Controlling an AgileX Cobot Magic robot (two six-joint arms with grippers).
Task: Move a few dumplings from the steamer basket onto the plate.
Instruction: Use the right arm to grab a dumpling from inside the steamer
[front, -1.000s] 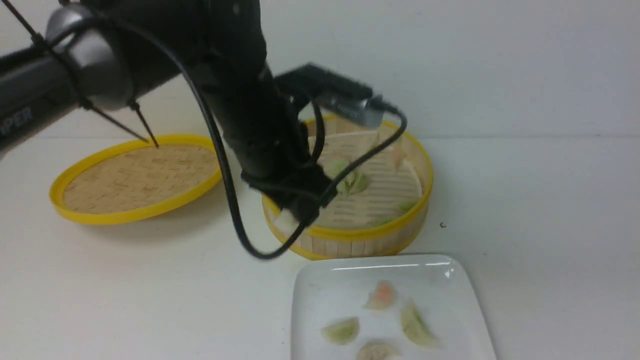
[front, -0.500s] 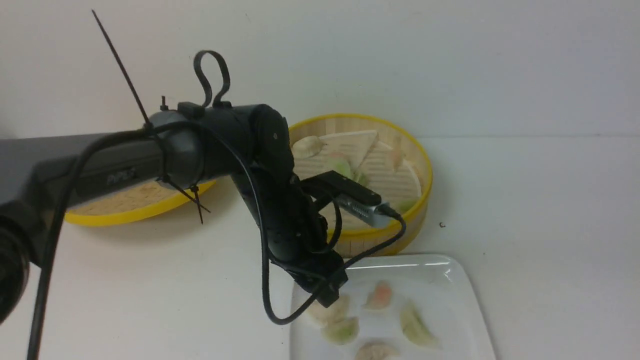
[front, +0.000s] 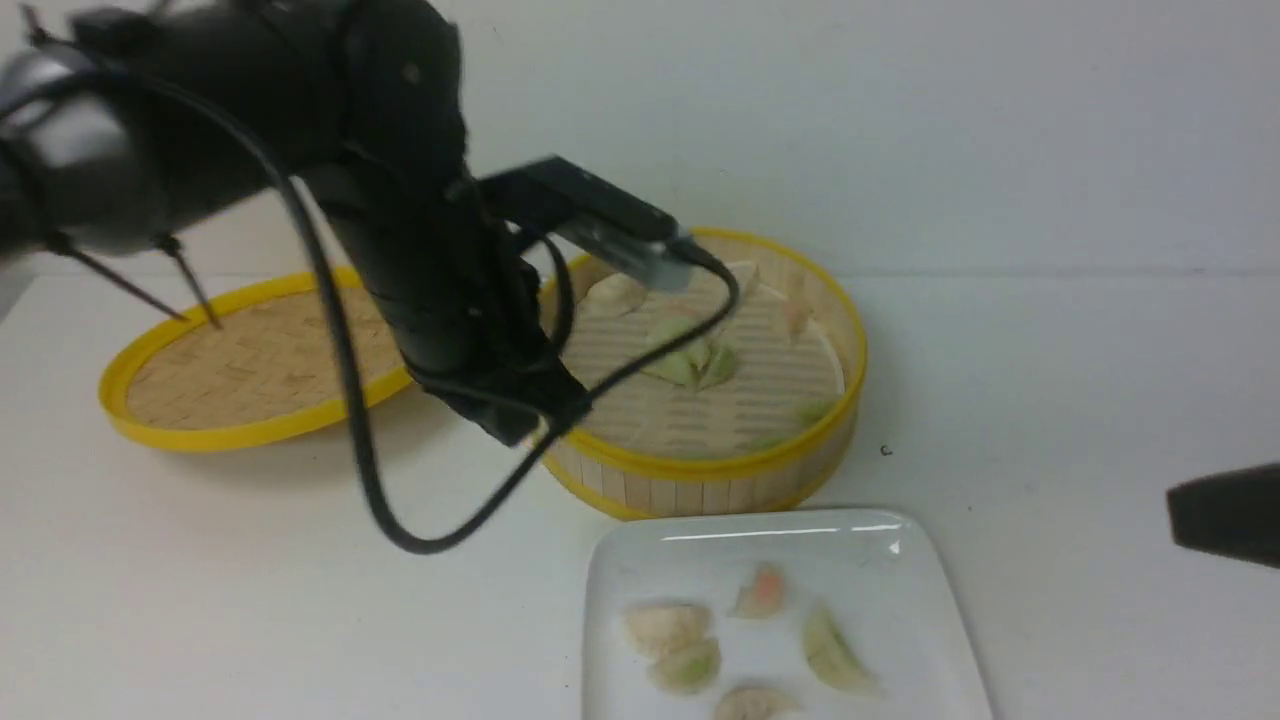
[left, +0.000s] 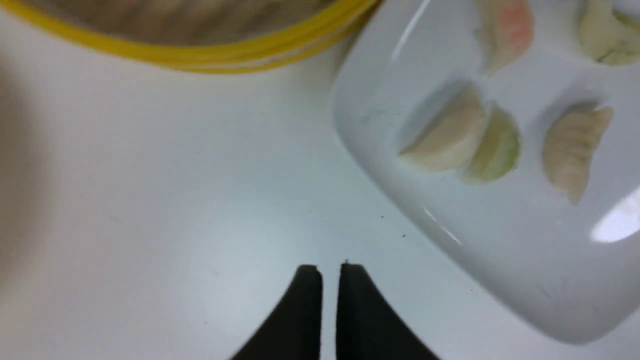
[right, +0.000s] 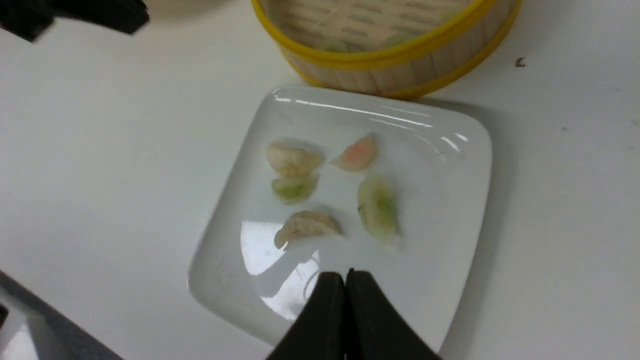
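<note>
The left tool (left: 330, 272) and right tool (right: 345, 277) are seen closed and empty, five dumplings (front: 665, 625) are laid on the plate (front: 905, 600) at six o'clock of the basket (front: 700, 485), and a further one could be piled on them by an ill-aimed release

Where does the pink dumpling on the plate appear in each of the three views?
Front view: pink dumpling low, right of centre, on the plate.
Left wrist view: pink dumpling at the top edge, right side.
Right wrist view: pink dumpling near the centre.
Shared landmark: steamer basket, yellow rim.
</note>
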